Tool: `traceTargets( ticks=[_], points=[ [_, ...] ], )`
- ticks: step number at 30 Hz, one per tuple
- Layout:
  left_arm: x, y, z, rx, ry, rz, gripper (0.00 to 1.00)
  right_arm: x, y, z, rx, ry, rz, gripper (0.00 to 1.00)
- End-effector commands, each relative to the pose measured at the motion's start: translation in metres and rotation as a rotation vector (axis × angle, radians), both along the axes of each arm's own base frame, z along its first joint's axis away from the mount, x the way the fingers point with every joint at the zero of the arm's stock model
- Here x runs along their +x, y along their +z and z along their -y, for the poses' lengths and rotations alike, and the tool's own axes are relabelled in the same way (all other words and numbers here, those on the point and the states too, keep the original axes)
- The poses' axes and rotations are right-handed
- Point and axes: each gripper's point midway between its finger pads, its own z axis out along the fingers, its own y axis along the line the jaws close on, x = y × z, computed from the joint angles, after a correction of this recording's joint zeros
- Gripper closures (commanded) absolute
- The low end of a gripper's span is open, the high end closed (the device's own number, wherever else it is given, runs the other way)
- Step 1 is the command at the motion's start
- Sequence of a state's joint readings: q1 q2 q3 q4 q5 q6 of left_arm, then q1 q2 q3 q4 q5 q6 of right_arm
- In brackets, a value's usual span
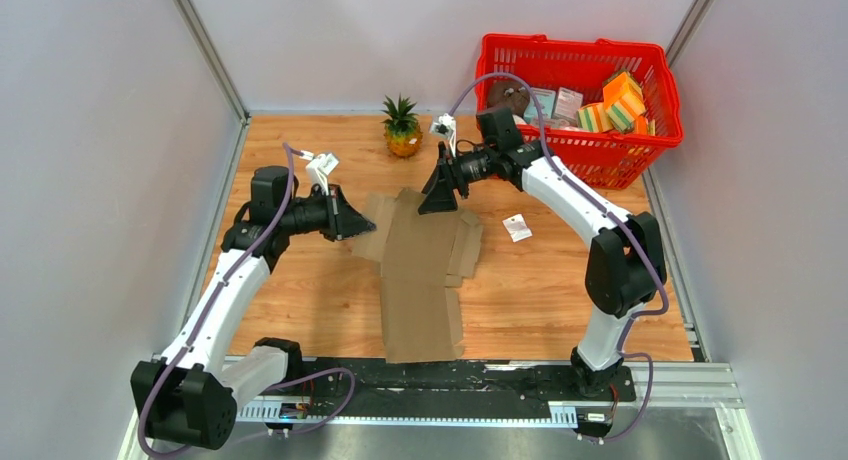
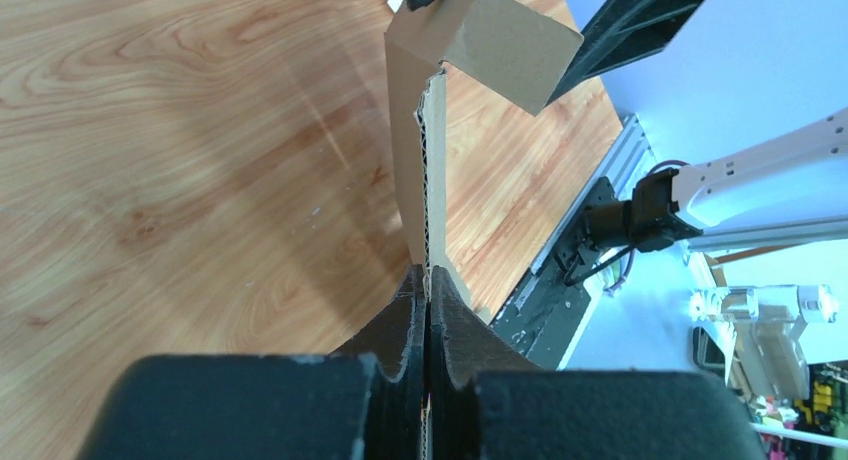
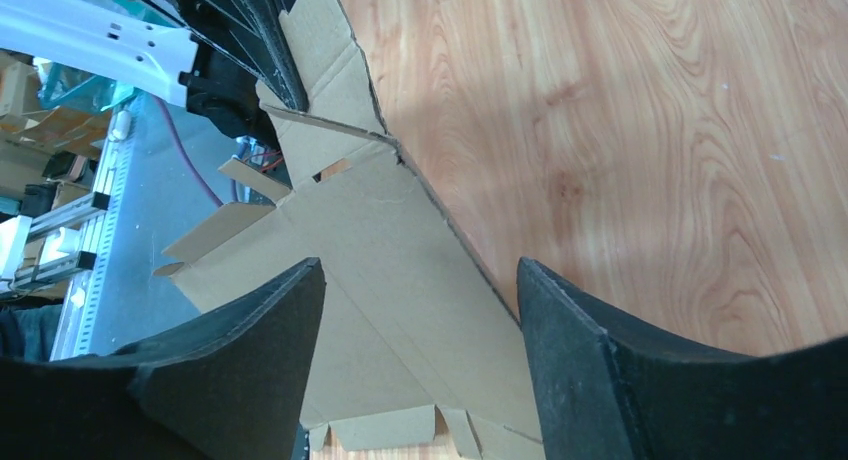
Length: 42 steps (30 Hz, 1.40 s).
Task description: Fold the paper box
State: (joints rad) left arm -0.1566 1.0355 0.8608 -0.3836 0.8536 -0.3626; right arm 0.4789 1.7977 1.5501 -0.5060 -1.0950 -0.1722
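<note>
The paper box (image 1: 420, 270) is a flat brown die-cut cardboard sheet held up off the wooden table, long axis running front to back. My left gripper (image 1: 362, 224) is shut on the box's left side flap; in the left wrist view the flap's edge (image 2: 430, 180) runs straight out from between the closed fingers (image 2: 412, 310). My right gripper (image 1: 437, 202) is open just above the box's far end. In the right wrist view its fingers (image 3: 270, 320) straddle the cardboard (image 3: 390, 270) without touching it.
A red basket (image 1: 660, 130) with several colourful packages stands at the back right. A small pineapple (image 1: 402, 127) stands at the back centre. A small white paper tag (image 1: 517, 227) lies right of the box. Grey walls close in both sides.
</note>
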Motion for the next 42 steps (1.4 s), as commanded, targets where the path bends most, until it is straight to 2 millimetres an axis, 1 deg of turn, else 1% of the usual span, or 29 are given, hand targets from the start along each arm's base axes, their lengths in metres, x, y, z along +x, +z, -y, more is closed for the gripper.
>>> traceTargets(
  ticks=[1, 3, 6, 8, 10, 12, 14, 15, 16, 18, 19, 22, 24, 26, 27, 29, 31, 32, 34, 35, 36, 37, 38, 39, 40, 41, 42],
  points=[
    [-0.009, 0.032, 0.008, -0.03, -0.082, 0.123, 1.0, -0.01, 0.009, -0.002, 0.084, 0.077, 0.043, 0.32],
    [-0.012, 0.034, 0.01, -0.036, -0.099, 0.129, 1.0, -0.007, 0.008, -0.002, 0.078, 0.067, 0.054, 0.34],
    [-0.014, 0.032, 0.01, -0.028, -0.105, 0.125, 1.0, 0.004, 0.003, 0.001, 0.046, 0.006, 0.101, 0.33],
    [-0.015, 0.032, 0.01, -0.025, -0.11, 0.124, 1.0, 0.004, 0.005, 0.001, 0.059, 0.018, 0.098, 0.33],
    [-0.017, 0.035, 0.011, -0.028, -0.123, 0.133, 1.0, 0.006, 0.003, 0.002, 0.056, 0.015, 0.098, 0.32],
    [-0.016, 0.038, 0.011, -0.03, -0.124, 0.137, 1.0, 0.008, 0.001, 0.001, 0.054, 0.01, 0.103, 0.33],
    [-0.016, 0.039, 0.012, -0.033, -0.127, 0.133, 1.0, 0.006, 0.004, 0.001, 0.063, 0.024, 0.095, 0.38],
    [-0.016, 0.042, 0.013, -0.036, -0.134, 0.138, 1.0, 0.0, 0.007, -0.001, 0.084, 0.052, 0.09, 0.4],
    [-0.016, 0.042, 0.013, -0.037, -0.135, 0.134, 1.0, -0.002, 0.011, -0.001, 0.098, 0.062, 0.097, 0.46],
    [-0.016, 0.043, 0.015, -0.035, -0.138, 0.13, 1.0, -0.009, 0.018, -0.003, 0.139, 0.08, 0.145, 0.52],
    [-0.016, 0.041, 0.015, -0.035, -0.138, 0.118, 1.0, -0.011, 0.023, -0.003, 0.152, 0.078, 0.142, 0.57],
    [-0.019, 0.039, 0.015, -0.028, -0.143, 0.11, 1.0, -0.019, 0.032, -0.003, 0.183, 0.097, 0.149, 0.67],
    [-0.022, 0.037, 0.014, -0.021, -0.143, 0.107, 1.0, -0.024, 0.034, -0.002, 0.19, 0.115, 0.138, 0.72],
    [-0.025, 0.037, 0.013, -0.014, -0.139, 0.114, 1.0, -0.029, 0.038, -0.001, 0.198, 0.127, 0.134, 0.81],
    [-0.025, 0.036, 0.012, -0.012, -0.136, 0.113, 1.0, -0.031, 0.037, 0.0, 0.194, 0.127, 0.127, 0.85],
    [-0.026, 0.036, 0.012, -0.01, -0.134, 0.105, 1.0, -0.036, 0.037, 0.003, 0.191, 0.121, 0.131, 0.89],
    [-0.027, 0.036, 0.011, -0.005, -0.131, 0.101, 1.0, -0.037, 0.035, 0.005, 0.176, 0.091, 0.137, 0.98],
    [-0.025, 0.034, 0.008, 0.014, -0.11, 0.094, 0.95, -0.039, 0.04, 0.007, 0.173, 0.077, 0.133, 1.0],
    [-0.024, 0.036, 0.004, 0.036, -0.071, 0.099, 0.81, -0.034, 0.039, 0.01, 0.147, 0.024, 0.128, 1.0],
    [-0.019, 0.039, 0.0, 0.056, -0.03, 0.117, 0.68, -0.036, 0.041, 0.011, 0.139, 0.013, 0.127, 1.0],
    [-0.015, 0.04, -0.005, 0.074, 0.012, 0.124, 0.61, -0.031, 0.039, 0.012, 0.111, -0.037, 0.102, 1.0],
    [-0.014, 0.048, -0.011, 0.09, 0.065, 0.149, 0.58, -0.028, 0.039, 0.013, 0.099, -0.069, 0.098, 1.0],
    [-0.002, 0.051, -0.031, 0.17, 0.204, 0.157, 0.52, -0.025, 0.037, 0.013, 0.083, -0.106, 0.107, 1.0],
    [0.002, 0.055, -0.044, 0.218, 0.282, 0.158, 0.5, -0.012, 0.033, 0.015, 0.042, -0.214, 0.08, 1.0],
    [-0.003, 0.051, -0.056, 0.283, 0.332, 0.122, 0.5, -0.007, 0.033, 0.017, 0.023, -0.261, 0.079, 1.0],
    [0.002, 0.073, -0.068, 0.316, 0.4, 0.169, 0.49, 0.001, 0.032, 0.02, 0.003, -0.322, 0.083, 1.0],
    [0.002, 0.081, -0.07, 0.324, 0.403, 0.18, 0.49, 0.003, 0.032, 0.022, -0.006, -0.36, 0.052, 1.0]
  ],
)
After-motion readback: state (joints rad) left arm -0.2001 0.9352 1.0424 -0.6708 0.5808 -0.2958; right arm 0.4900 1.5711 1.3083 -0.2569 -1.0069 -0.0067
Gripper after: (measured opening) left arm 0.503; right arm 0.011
